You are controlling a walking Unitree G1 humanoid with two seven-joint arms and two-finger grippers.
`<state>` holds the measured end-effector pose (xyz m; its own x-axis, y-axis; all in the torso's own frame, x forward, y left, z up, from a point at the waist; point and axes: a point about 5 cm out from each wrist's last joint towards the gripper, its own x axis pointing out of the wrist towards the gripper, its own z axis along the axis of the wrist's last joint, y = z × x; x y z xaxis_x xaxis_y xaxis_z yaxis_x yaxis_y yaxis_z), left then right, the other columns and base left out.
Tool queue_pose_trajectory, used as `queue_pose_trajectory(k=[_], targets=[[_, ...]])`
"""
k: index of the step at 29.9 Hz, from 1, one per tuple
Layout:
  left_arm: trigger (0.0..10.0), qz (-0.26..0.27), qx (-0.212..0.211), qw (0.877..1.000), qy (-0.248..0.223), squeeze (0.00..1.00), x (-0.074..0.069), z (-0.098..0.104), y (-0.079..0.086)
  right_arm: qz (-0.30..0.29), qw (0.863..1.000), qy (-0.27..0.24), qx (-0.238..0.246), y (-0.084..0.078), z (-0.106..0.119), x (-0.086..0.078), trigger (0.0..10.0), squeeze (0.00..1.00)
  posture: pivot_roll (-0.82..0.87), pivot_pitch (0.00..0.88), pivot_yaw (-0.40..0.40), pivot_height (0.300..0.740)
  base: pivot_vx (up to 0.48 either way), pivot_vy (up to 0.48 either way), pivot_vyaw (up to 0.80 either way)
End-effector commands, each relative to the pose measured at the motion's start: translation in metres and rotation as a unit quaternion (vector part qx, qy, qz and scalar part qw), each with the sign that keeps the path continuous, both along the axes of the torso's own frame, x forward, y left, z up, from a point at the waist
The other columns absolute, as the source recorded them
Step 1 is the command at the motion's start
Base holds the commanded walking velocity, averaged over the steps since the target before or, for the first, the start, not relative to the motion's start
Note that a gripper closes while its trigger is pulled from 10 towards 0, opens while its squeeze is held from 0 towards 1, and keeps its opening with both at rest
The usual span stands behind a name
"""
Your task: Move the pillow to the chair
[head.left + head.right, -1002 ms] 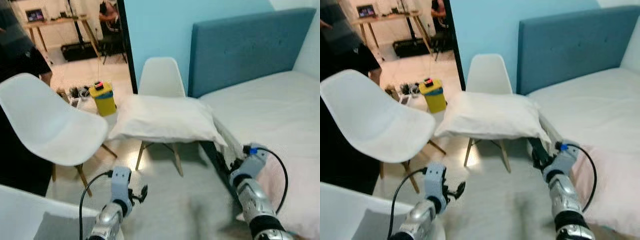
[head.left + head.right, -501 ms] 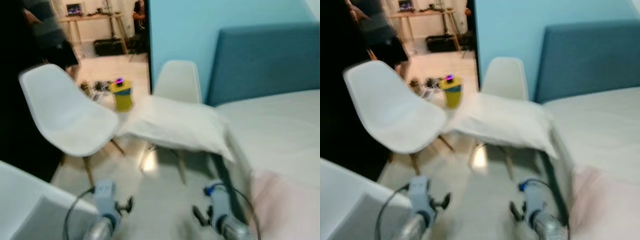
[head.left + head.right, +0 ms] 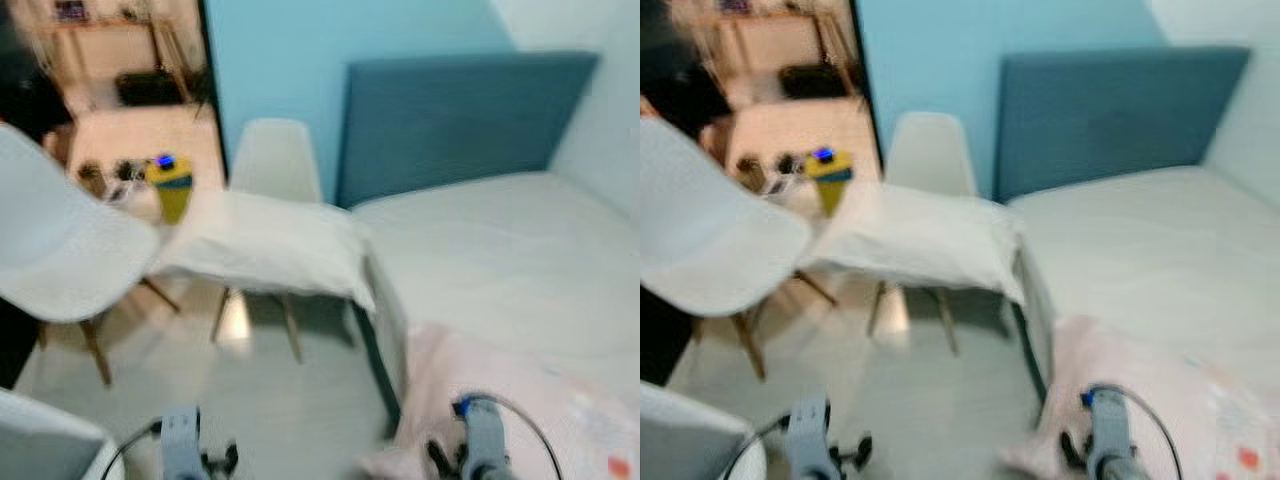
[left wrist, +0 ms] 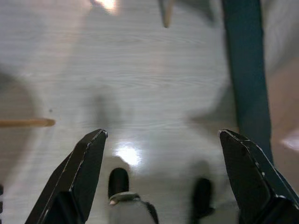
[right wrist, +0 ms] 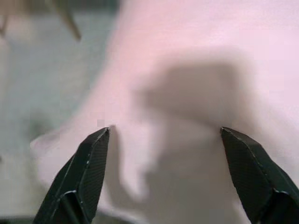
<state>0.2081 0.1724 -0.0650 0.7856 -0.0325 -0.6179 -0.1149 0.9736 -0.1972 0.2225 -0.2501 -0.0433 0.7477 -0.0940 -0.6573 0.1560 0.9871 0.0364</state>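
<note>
A white pillow [image 3: 262, 252] lies flat across the seat of a white chair [image 3: 274, 158] that stands beside the bed. Low at the bottom of the eye views hang both arms, apart from the pillow. My left gripper [image 4: 163, 175] is open above the pale wood floor [image 4: 140, 79]. My right gripper [image 5: 166, 175] is open over a pink pillow [image 5: 187, 93] that juts over the bed's edge. The eye views are blurred.
The bed [image 3: 500, 250] with a blue headboard [image 3: 450, 120] fills the right side. A second white chair [image 3: 60, 260] stands at the left. A yellow container [image 3: 172, 186] sits on the floor behind the chairs. A dark figure [image 3: 25, 95] stands far left.
The whole view has swung to the right, so the bed now takes up more of the picture. Both arms hang lower in view. The pillow stays on the chair.
</note>
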Motion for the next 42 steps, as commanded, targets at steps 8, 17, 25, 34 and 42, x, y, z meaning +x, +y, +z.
queue_pose_trajectory(k=[8, 17, 25, 34, 42], targets=[[10.0, -0.025, 0.010, 0.999, 0.029, 0.00, -0.008, -0.006, -0.002, -0.155, 0.980, -0.097, 0.083, -0.037, 0.023, 0.010, 10.0, 0.00, -0.06, 0.026, 0.059, 0.736, 0.000, 0.000, -0.75], [10.0, -0.044, 0.018, 0.998, 0.036, 0.00, -0.008, -0.007, -0.005, -0.205, 0.973, -0.061, 0.085, -0.046, 0.011, -0.011, 10.0, 0.00, -0.06, 0.022, 0.066, 0.736, 0.000, 0.000, -0.74], [10.0, -0.045, 0.034, 0.997, 0.056, 0.00, -0.010, -0.009, -0.003, -0.192, 0.975, -0.044, 0.102, -0.040, 0.006, -0.014, 10.0, 0.00, -0.06, 0.025, 0.062, 0.736, 0.000, 0.055, -0.74], [10.0, -0.046, 0.052, 0.996, 0.051, 0.00, -0.009, -0.008, -0.001, -0.182, 0.970, -0.070, 0.147, -0.031, 0.010, -0.005, 10.0, 0.00, -0.06, 0.031, 0.061, 0.736, 0.000, 0.408, -0.65], [10.0, -0.048, 0.060, 0.996, 0.050, 0.00, -0.009, -0.008, 0.000, -0.102, 0.965, -0.081, 0.226, -0.002, 0.010, 0.003, 10.0, 0.00, -0.06, 0.036, 0.064, 0.736, 0.000, 0.000, 0.00]])
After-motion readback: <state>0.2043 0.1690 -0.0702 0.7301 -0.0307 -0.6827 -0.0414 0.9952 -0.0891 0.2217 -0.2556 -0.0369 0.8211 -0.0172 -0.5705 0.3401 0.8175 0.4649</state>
